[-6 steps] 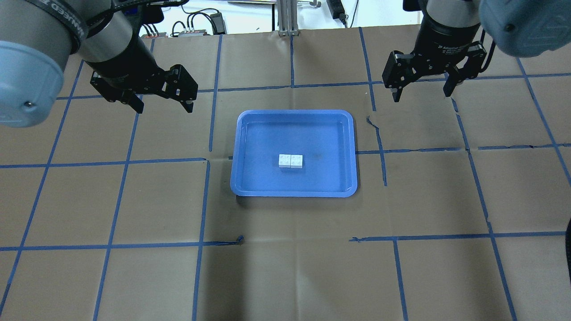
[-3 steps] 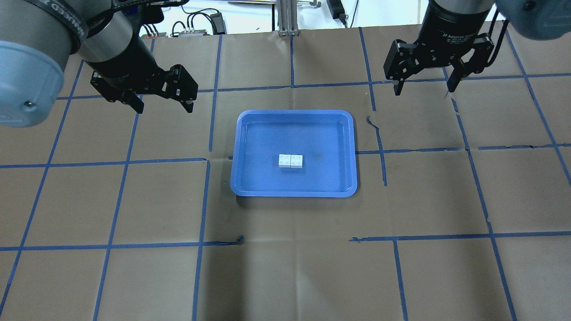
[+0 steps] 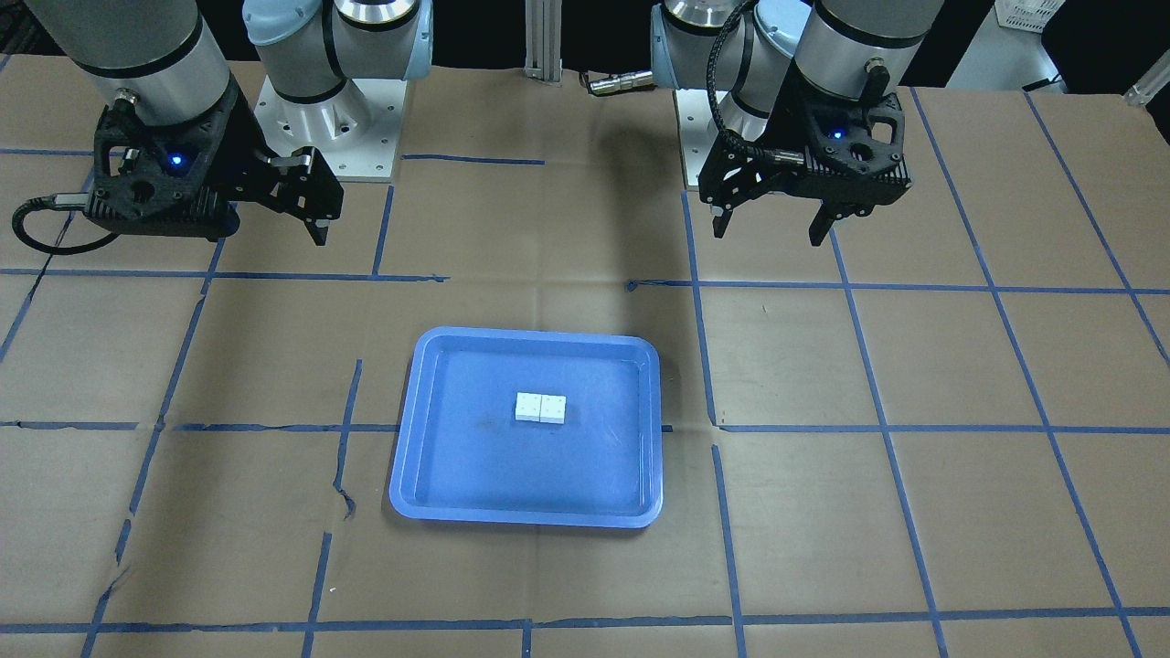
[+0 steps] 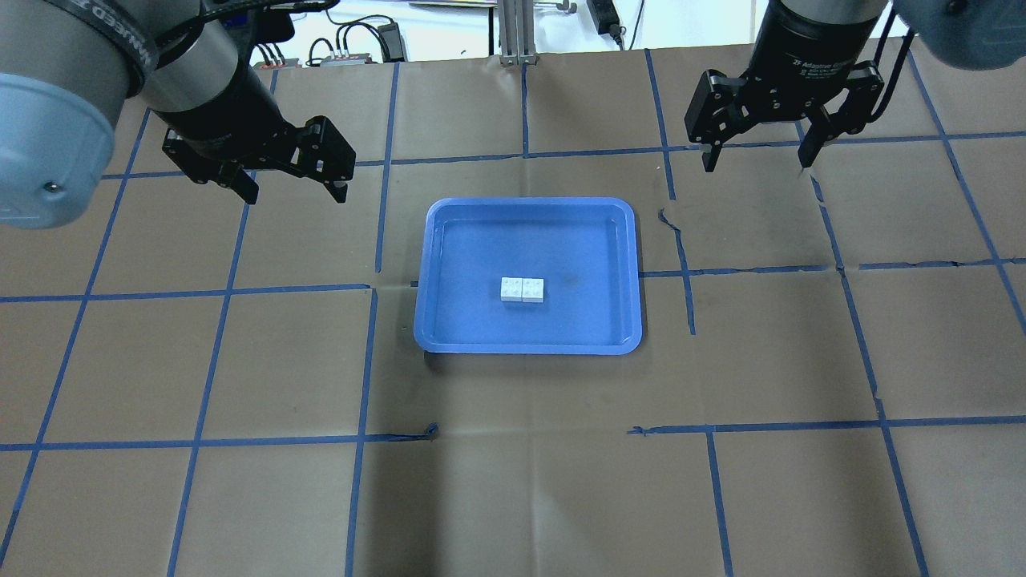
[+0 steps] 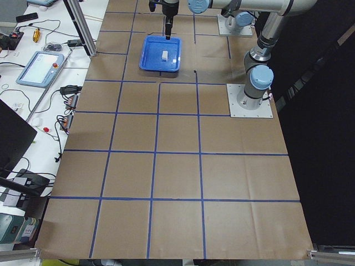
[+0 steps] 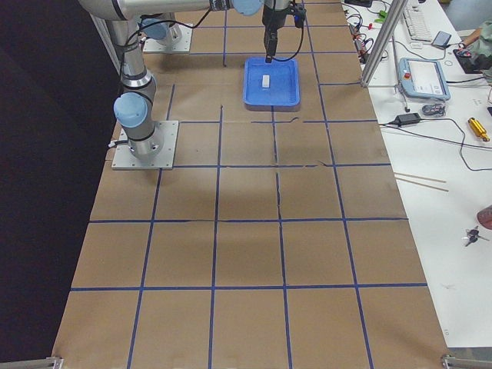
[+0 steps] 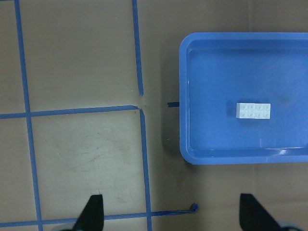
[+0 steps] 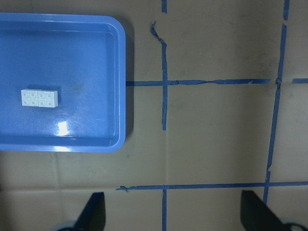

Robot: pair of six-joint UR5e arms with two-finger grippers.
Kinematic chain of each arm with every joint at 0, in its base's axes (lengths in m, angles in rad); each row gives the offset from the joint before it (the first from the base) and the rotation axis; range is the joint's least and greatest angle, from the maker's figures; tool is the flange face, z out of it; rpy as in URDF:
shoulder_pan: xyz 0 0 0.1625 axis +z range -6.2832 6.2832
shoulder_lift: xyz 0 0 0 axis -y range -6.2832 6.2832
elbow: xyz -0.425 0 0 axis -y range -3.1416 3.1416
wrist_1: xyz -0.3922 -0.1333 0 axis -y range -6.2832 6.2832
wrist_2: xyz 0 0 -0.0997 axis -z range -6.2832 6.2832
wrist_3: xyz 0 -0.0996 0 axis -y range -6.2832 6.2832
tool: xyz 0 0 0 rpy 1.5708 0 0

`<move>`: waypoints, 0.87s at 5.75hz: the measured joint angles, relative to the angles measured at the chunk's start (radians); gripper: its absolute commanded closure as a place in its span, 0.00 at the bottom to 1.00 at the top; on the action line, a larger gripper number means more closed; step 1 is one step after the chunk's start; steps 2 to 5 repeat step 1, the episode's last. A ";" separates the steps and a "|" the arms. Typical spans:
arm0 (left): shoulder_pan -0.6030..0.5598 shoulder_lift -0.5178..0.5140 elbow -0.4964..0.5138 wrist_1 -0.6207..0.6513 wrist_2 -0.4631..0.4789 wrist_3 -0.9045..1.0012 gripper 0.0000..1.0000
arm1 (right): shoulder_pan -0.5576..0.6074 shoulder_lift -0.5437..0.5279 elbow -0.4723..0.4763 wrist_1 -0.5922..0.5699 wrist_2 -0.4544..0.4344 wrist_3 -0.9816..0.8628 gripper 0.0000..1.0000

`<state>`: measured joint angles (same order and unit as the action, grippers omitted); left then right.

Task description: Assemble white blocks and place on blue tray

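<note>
The two white blocks (image 4: 522, 289) lie joined side by side, studs up, near the middle of the blue tray (image 4: 577, 324). They also show in the front view (image 3: 540, 408), with the tray (image 3: 475, 466) around them. My left gripper (image 4: 296, 193) is open and empty, hovering to the tray's far left. My right gripper (image 4: 756, 163) is open and empty, hovering to the tray's far right. The left wrist view shows the blocks (image 7: 253, 110) in the tray (image 7: 216, 72). The right wrist view shows the blocks (image 8: 39, 98) in the tray (image 8: 72, 48).
The table is covered in brown paper with a grid of blue tape (image 4: 373, 288). Both arm bases (image 3: 320, 110) stand at the robot's side. Cables and a metal post (image 4: 513, 32) sit past the far edge.
My right gripper has moved a little toward the far edge of the table, staying open. The left gripper, the blocks and the tray have not moved.
</note>
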<state>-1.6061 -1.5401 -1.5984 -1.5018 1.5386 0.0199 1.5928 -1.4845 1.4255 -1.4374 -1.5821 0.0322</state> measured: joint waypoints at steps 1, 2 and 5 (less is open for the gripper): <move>0.000 0.000 0.000 0.000 0.000 0.000 0.01 | 0.000 0.001 0.001 0.000 0.000 0.000 0.00; 0.000 0.000 0.000 0.000 0.000 0.000 0.01 | 0.000 0.001 0.001 0.000 0.000 0.000 0.00; 0.000 0.000 0.000 0.000 0.000 0.000 0.01 | 0.000 0.001 0.001 0.000 0.000 0.000 0.00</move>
